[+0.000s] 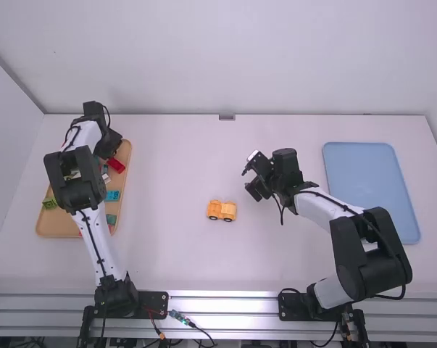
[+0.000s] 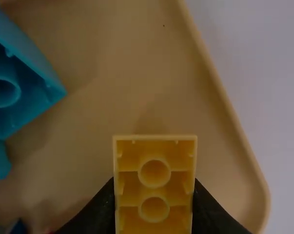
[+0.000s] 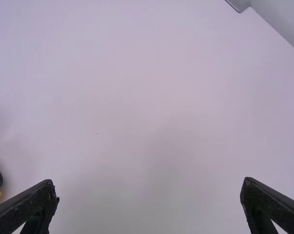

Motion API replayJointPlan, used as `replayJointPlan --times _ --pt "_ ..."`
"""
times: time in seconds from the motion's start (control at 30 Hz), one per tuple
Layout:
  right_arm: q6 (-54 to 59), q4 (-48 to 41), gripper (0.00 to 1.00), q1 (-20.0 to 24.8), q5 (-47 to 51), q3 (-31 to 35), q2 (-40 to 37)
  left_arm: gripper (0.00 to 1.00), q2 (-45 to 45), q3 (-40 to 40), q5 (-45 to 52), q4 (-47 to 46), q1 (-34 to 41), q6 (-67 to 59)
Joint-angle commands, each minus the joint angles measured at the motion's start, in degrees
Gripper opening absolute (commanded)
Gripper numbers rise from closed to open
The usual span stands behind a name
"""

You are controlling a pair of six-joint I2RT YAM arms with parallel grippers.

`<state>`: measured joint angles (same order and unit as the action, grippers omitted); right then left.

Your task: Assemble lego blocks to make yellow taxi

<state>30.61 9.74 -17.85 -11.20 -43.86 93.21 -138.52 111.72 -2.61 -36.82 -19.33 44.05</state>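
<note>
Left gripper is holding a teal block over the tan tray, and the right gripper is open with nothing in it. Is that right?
Not quite: the left wrist view shows that the block in the left gripper is yellow. It is over the tan tray, and the right gripper is open and empty.

Table [image 1: 175, 167], tan tray [image 1: 59, 226], blue tray [image 1: 363, 174], car [image 1: 222, 210]

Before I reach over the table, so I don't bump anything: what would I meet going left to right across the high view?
Tan tray → yellow toy vehicle → right gripper → blue tray.
</note>
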Motion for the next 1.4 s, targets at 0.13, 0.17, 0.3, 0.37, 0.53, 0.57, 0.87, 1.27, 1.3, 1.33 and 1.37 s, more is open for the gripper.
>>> replayJointPlan --times 0.13,0.17,0.3,0.37,0.53,0.57,0.87,1.27,1.3,1.33,1.37 --pt "0.0 -0.1 0.99 0.2 0.2 -0.7 -1.5 0.02 3.9 -1.0 0.6 -1.3 -0.1 1.5" --pt "0.0 0.0 0.99 0.2 0.1 -0.7 -1.5 0.02 4.5 -1.0 0.4 -1.4 -0.1 1.6" --pt "0.0 0.0 0.99 0.2 0.1 -0.7 -1.5 0.02 7.1 -1.0 0.3 -1.7 -0.1 1.6" --pt "0.0 0.0 0.99 0.2 0.1 -0.7 -1.5 0.02 9.6 -1.0 0.2 -3.0 -0.1 1.5" --pt "-0.7 1.7 0.99 0.2 -1.2 -0.7 -1.5 0.02 13.7 -1.0 4.7 -4.7 0.9 -6.1" --pt "-2.0 2.6 0.99 0.2 -1.2 -0.7 -1.5 0.02 14.4 -1.0 6.8 -5.5 1.2 -8.8" --pt "-9.8 8.5 0.99 3.1 -11.1 -0.7 -1.5 0.01 19.9 -8.9 25.8 -1.7 5.0 -22.3" --pt "-16.3 12.4 0.99 10.4 -42.3 -0.7 -1.5 0.02 41.3 -49.5 53.7 32.1 6.2 -31.0" --pt "-17.9 13.4 0.99 10.3 -45.9 -0.7 -1.5 0.01 42.4 -52.4 56.2 34.3 6.3 -31.1" --pt "-18.9 13.7 0.99 10.2 -47.3 -0.7 -1.5 0.01 42.9 -53.9 58.2 35.5 6.5 -31.1" --pt "-20.6 14.7 0.99 9.9 -49.1 -0.7 -1.5 0.01 43.5 -56.0 61.9 37.8 7.2 -31.3"
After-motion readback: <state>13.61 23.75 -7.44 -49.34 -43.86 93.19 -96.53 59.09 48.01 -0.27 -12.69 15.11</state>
